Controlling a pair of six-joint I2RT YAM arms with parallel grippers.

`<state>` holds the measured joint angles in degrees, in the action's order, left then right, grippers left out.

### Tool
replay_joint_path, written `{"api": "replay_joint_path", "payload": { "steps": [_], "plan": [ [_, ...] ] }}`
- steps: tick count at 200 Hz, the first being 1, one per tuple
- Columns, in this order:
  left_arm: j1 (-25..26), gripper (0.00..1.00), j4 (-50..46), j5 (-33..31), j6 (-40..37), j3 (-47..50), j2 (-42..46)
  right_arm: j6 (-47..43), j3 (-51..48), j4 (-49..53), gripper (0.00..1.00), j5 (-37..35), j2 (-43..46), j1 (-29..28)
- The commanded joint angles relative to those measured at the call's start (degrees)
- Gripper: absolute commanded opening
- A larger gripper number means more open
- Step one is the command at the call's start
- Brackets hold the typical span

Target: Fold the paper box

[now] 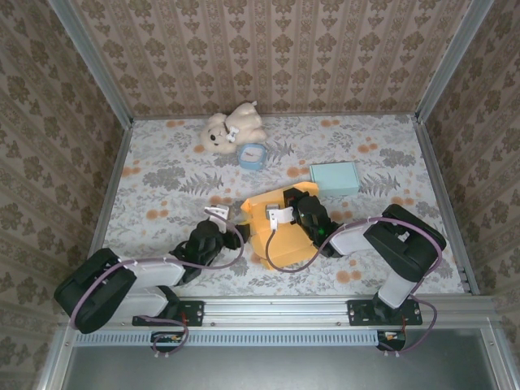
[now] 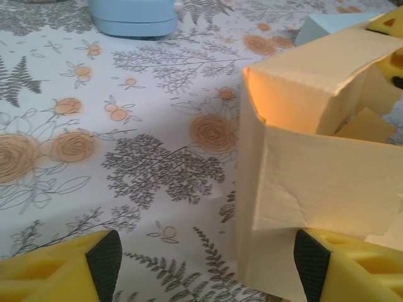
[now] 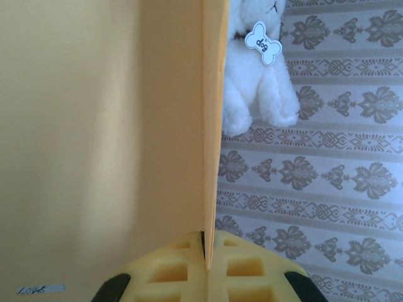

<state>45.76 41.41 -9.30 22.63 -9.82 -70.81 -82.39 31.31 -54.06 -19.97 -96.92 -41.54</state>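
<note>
Paper box (image 1: 270, 244) stands part-folded on the floral counter (image 1: 162, 183), near its middle, in front of both arms. Right pincer (image 3: 206, 251) is pressed together on the edge of one upright box panel. Left pincer (image 2: 208, 261) is spread wide, low over the counter. The box's near corner stands just beside one finger (image 2: 312, 267), and the other finger is well apart from it. A plush dog (image 1: 231, 130) lies near the far wall.

Right fingers (image 3: 252, 277) pinch paper box panel (image 3: 94, 126) edge; white plush dog (image 3: 258, 88) beyond, bone-shaped tag (image 3: 263, 43).
</note>
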Motion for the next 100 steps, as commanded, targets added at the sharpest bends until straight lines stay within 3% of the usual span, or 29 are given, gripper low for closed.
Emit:
{"api": "replay_joint_path", "payload": {
  "steps": [1, 28, 100],
  "plan": [
    [1.1, 0.74, 3.0, 1.0, -1.2, -1.6, -0.5, 0.5, -0.8, 0.2, 0.00, 0.0, 0.6, -0.6],
    [2.1, 0.61, 3.0, 0.6, -1.9, -2.5, -1.6, 0.5, -0.9, 0.2, 0.00, 0.0, 0.6, -0.6],
    [4.5, 0.52, 7.4, 0.4, -2.6, -4.7, -7.0, 2.0, -1.6, -0.8, 0.00, -0.2, 0.7, -0.7]
  ]
}}
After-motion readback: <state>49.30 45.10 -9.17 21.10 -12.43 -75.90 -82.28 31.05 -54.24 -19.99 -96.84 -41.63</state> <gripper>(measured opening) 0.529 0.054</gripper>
